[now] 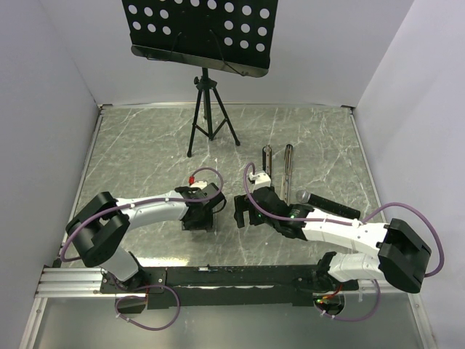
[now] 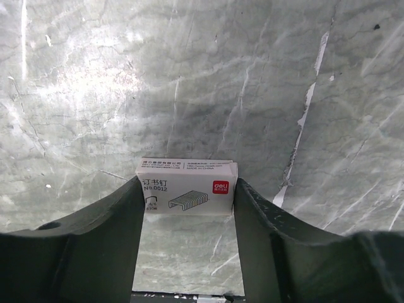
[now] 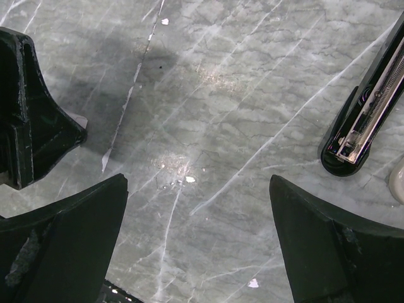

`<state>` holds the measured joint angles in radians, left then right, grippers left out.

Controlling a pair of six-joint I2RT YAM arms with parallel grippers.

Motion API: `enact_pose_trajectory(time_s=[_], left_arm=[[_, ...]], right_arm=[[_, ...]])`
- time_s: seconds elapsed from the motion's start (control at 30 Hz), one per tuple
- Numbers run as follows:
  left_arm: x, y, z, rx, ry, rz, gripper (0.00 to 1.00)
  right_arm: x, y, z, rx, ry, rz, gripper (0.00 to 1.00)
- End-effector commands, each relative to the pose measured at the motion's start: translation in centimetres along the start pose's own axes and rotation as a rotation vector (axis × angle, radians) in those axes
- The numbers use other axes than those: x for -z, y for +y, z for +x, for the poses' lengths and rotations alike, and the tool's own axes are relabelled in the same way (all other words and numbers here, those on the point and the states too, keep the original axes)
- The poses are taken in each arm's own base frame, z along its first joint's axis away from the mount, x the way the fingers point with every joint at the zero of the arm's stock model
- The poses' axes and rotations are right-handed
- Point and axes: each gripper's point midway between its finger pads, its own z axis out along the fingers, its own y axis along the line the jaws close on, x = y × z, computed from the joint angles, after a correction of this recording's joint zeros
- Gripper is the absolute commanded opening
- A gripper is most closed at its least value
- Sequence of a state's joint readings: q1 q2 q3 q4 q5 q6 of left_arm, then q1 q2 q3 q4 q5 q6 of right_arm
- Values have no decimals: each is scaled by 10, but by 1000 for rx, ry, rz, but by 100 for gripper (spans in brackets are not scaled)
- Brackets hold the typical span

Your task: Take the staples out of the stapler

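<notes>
The top view shows the stapler [image 1: 288, 171] lying opened out as two narrow bars side by side on the marble tabletop [image 1: 145, 145], just beyond the right gripper [image 1: 243, 211] and to the right of the tripod [image 1: 211, 120] that carries a perforated music stand [image 1: 200, 29]. That view does not reveal what the left gripper [image 1: 197, 212] holds. Its wrist camera does: the jaws pinch a small white staple box [image 2: 187, 187] with a red logo by its two short ends.

The right wrist camera shows the right jaws spread wide over bare marble with nothing between them. One end of the stapler lies off to their right, its open channel and spring exposed. I cannot tell whether loose staples sit in that channel.
</notes>
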<state>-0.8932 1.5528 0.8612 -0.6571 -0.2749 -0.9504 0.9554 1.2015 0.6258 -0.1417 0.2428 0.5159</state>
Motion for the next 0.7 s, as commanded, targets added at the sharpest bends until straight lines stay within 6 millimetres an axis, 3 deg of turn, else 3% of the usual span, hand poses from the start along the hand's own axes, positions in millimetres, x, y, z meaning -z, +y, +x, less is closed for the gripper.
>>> enact_pose_trajectory(time_s=[0.0,0.03,0.07,0.17,0.3,0.47,0.67], left_arm=[[7,4,-1,15,-16,-18,57],[7,6,-1,15,-14,-27,73],[7,7,0,14,-11,-30,76],[5,10,2,3,-3,-46,83],[3,14,3,-12,1,-76,84],[4,16,3,-25,6,-84,72],[5,10,1,-18,-6,-47,38]], right_arm=[[3,4,-12,-25,-49,-20,100],[3,4,-13,-26,-50,-21,100],[3,5,-12,-26,-47,-22,100],[3,5,-13,-26,-48,-24,100],[3,4,-11,-21,-41,-21,100],[3,4,-14,-22,-48,-16,100],[4,8,-16,-36,-46,-29,100]])
